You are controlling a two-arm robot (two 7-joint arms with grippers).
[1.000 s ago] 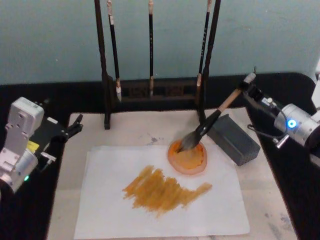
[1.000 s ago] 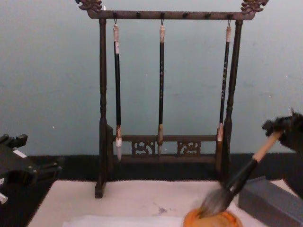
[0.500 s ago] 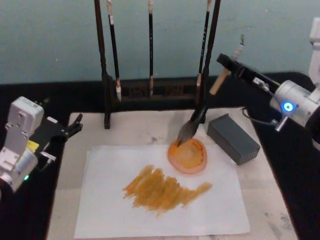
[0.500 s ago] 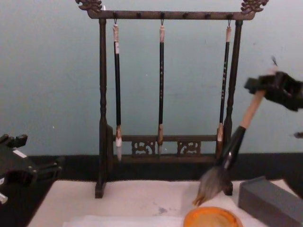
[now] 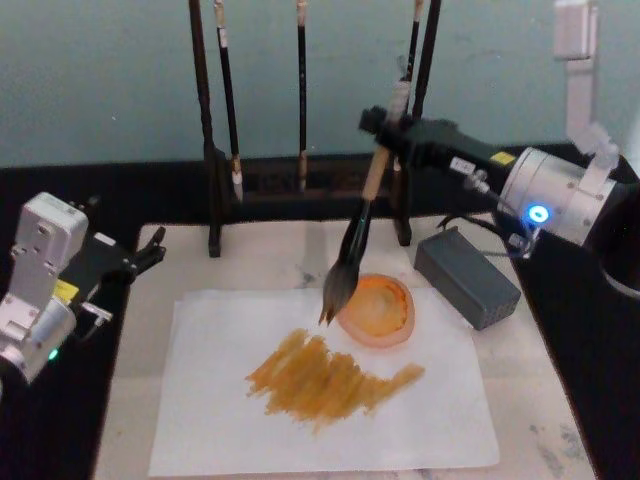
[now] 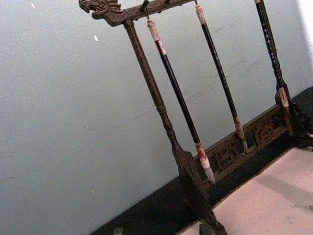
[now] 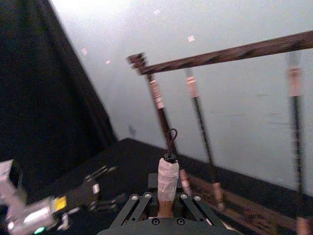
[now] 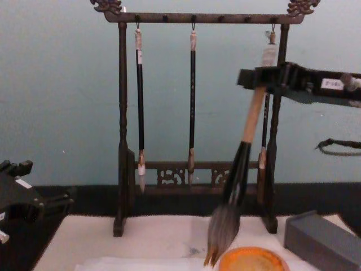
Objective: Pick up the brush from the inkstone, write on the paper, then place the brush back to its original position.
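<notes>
Swung leftward since half a second ago, the right gripper (image 5: 384,126) now sits in front of the wooden stand (image 5: 300,186), and the brush (image 5: 357,235) has come off the far rim of the inkstone (image 5: 375,343) to that dish's left edge.

The paper (image 5: 210,400) lies flat on the mat, a broad patch of orange strokes (image 5: 330,378) across its middle. On its far right part sits the inkstone, a shallow round dish holding a film of orange ink, with a grey block (image 5: 467,278) just beside it on the right.

Clamped on the tan handle just under the white end cap (image 7: 168,178), the right gripper grasps the brush, which hangs nearly upright – black ferrule, grey bristles tinged orange at the tip (image 8: 211,259). That tip points at the paper beside the dish; contact cannot be told.

Parked at the table's left edge is the left gripper (image 5: 150,250) – wide open.
</notes>
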